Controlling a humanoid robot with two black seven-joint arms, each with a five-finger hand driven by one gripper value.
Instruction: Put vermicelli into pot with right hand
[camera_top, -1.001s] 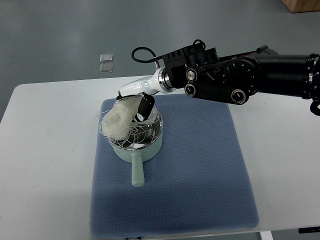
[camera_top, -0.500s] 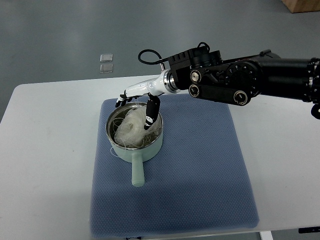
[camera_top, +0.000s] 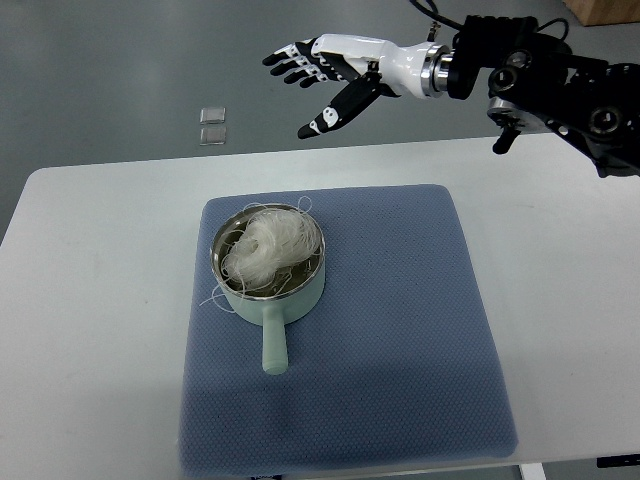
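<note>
You see a white table (camera_top: 90, 300) spanning the frame, and on it a blue mat (camera_top: 400, 330) that takes up most of the middle. Your right arm (camera_top: 560, 75) enters from the right edge near the top — dark, bulky housing first, then a white wrist section reaching leftward. The right hand (camera_top: 335, 70) hangs above the table's far edge, well apart from everything on the mat, palm turned down and toward the camera, with the fingers (camera_top: 290, 55) spread out and the thumb angled down to the left; it holds nothing. On the mat's left part sits the pale green pot (camera_top: 270, 285), its handle pointing toward you. The vermicelli (camera_top: 272, 245) lies inside the pot as a loose white nest, piled above the rim — a few stray strands trail over the left side onto the mat. Two small clear squares (camera_top: 212, 125) lie on the grey floor beyond the table.
</note>
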